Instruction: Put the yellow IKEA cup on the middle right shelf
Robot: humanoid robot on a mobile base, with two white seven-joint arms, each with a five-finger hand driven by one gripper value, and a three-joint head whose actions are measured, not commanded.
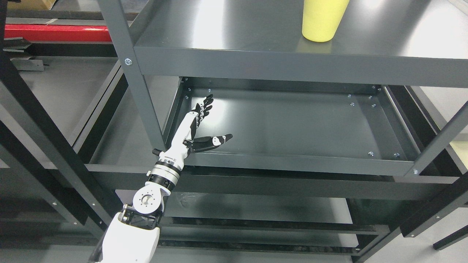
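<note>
Yellow cup (322,20) is seen standing upright on the upper grey shelf (234,40), top cut off by the frame edge, well apart from the left hand (199,124), up and to its right. Left hand is held over the left part of the lower shelf (292,124), fingers extended, thumb spread, nothing grasped.

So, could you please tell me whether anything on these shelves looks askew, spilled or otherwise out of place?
Nothing stands out. The yellow cup stands upright on the upper shelf, with no spill showing around it. The left hand is open and empty over the lower shelf, which looks bare and undamaged.
</note>
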